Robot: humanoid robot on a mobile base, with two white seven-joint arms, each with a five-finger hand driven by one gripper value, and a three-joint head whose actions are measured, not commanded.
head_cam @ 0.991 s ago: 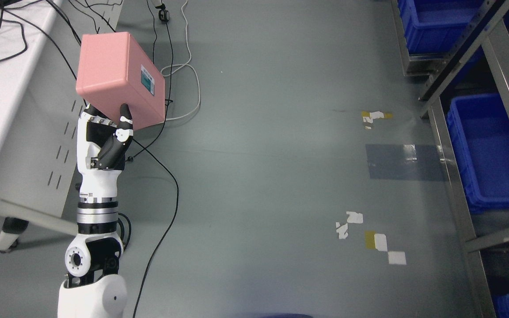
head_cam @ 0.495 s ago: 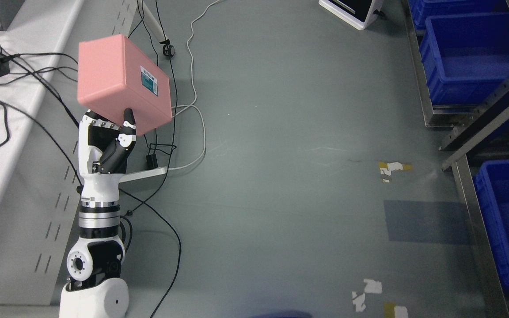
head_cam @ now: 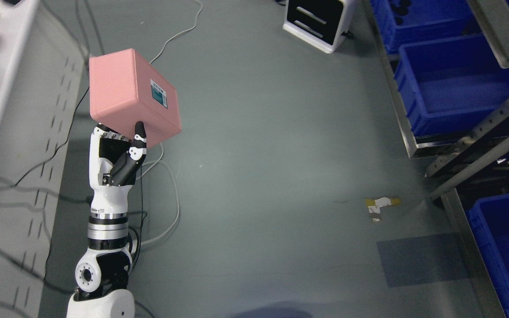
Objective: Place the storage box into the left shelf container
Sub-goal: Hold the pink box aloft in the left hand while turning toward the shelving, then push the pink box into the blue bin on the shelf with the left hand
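Pink storage box (head_cam: 131,90), rounded corners, teal label on its side, gripped from below by left robot hand (head_cam: 119,152), raised over grey floor (head_cam: 272,176). White table (head_cam: 2,101) close alongside left; blue shelf containers (head_cam: 453,84) well apart, right.

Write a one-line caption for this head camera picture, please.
Robot's left hand holds a pink storage box above the grey floor, blue shelf containers at right.
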